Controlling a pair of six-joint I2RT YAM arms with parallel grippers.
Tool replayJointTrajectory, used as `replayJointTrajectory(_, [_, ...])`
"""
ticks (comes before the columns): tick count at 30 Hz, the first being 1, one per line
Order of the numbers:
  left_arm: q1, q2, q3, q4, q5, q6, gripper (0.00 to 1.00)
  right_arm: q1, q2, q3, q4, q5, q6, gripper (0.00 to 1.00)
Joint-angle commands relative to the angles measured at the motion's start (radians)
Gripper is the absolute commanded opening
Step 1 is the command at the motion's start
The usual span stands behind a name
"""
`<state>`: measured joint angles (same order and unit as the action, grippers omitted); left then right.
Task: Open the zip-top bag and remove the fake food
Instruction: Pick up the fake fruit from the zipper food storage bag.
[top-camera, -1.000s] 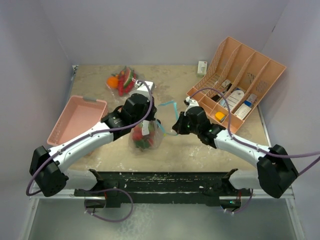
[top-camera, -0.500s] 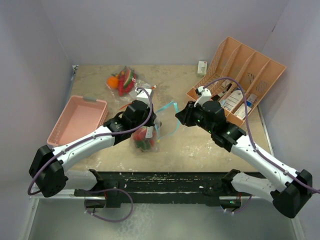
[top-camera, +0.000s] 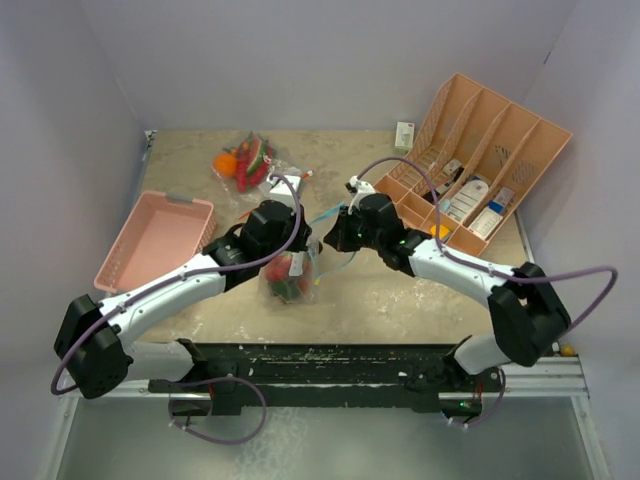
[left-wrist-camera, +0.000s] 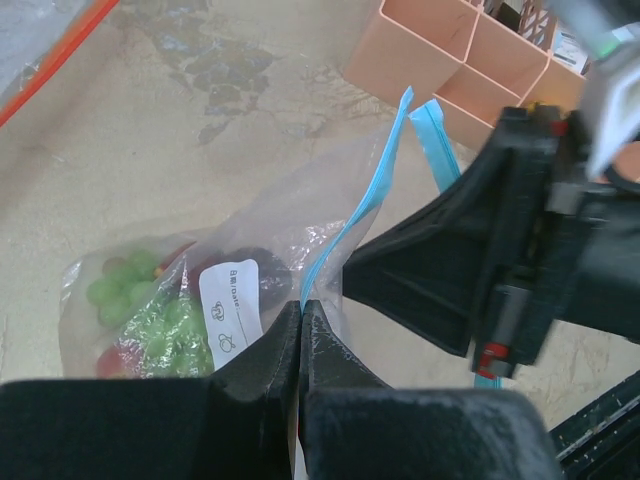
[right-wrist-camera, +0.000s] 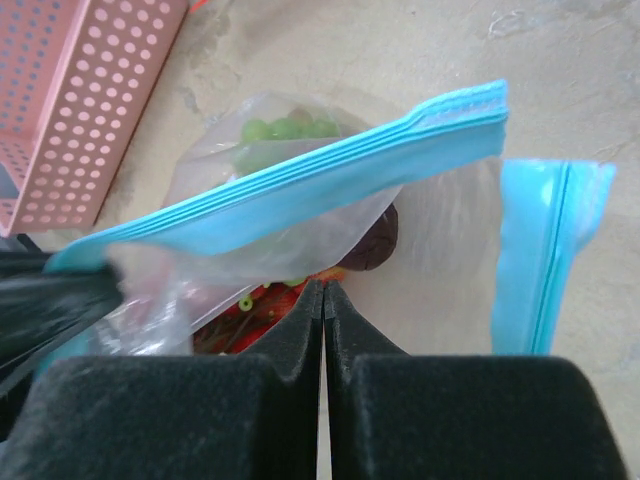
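The clear zip-top bag (top-camera: 290, 278) with a blue zip strip (left-wrist-camera: 350, 215) lies at the table's middle. Through it show the fake food: green grapes (left-wrist-camera: 120, 280), red strawberries (right-wrist-camera: 255, 315) and a dark plum (right-wrist-camera: 378, 240). My left gripper (left-wrist-camera: 302, 305) is shut on the blue strip at the bag's mouth. My right gripper (right-wrist-camera: 323, 285), just right of the bag (top-camera: 335, 237), is shut with its tips close beside the clear film below the strip. A second blue lip (right-wrist-camera: 545, 255) hangs loose to the right.
A second clear bag (top-camera: 245, 162) with an orange, a chili and a watermelon slice lies at the back left. A pink basket (top-camera: 150, 240) stands on the left. At the back right, a peach organizer (top-camera: 480, 170) holds bottles and boxes, with a small white box (top-camera: 404, 135) near it.
The right arm drew back toward the organizer, then swung left again to the bag, and its jaws now sit shut at the film. The left gripper has kept its hold.
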<state>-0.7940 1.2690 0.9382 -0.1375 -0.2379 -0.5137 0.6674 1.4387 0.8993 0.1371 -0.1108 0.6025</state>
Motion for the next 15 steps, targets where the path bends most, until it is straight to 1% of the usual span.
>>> replayJointTrajectory(1, [0.001,-0.054,0.022,0.006,-0.024,-0.01,0.0,0.006,0.069,-0.002,0.166,-0.06,0.015,0.01])
replayJointTrajectory(6, [0.001,-0.064,0.02,-0.001,-0.019,0.002,0.0,0.025,0.149,0.017,0.223,-0.059,-0.003,0.12])
replayJointTrajectory(7, [0.002,-0.066,0.02,-0.001,-0.019,0.003,0.02,0.029,0.163,0.019,0.241,-0.061,-0.005,0.15])
replayJointTrajectory(8, [0.001,-0.069,0.02,-0.002,-0.02,0.005,0.07,0.034,0.174,0.018,0.262,-0.064,-0.004,0.18])
replayJointTrajectory(9, [0.002,-0.073,0.019,-0.004,-0.023,0.007,0.16,0.037,0.187,0.016,0.281,-0.071,0.0,0.19])
replayJointTrajectory(10, [0.001,-0.081,0.019,-0.011,-0.033,0.005,0.32,0.039,0.196,0.012,0.304,-0.078,0.003,0.21])
replayJointTrajectory(12, [0.001,-0.11,0.018,-0.028,-0.059,0.008,0.77,0.042,0.217,0.001,0.349,-0.089,0.013,0.24])
replayJointTrajectory(13, [0.001,-0.125,0.016,-0.037,-0.072,0.013,0.96,0.042,0.223,-0.002,0.363,-0.091,0.018,0.25])
replayJointTrajectory(14, [0.001,-0.144,0.011,-0.049,-0.091,0.018,1.0,0.041,0.229,-0.005,0.372,-0.093,0.02,0.26])
replayJointTrajectory(15, [0.001,-0.164,0.005,-0.062,-0.112,0.022,0.99,0.041,0.232,-0.009,0.38,-0.093,0.021,0.26])
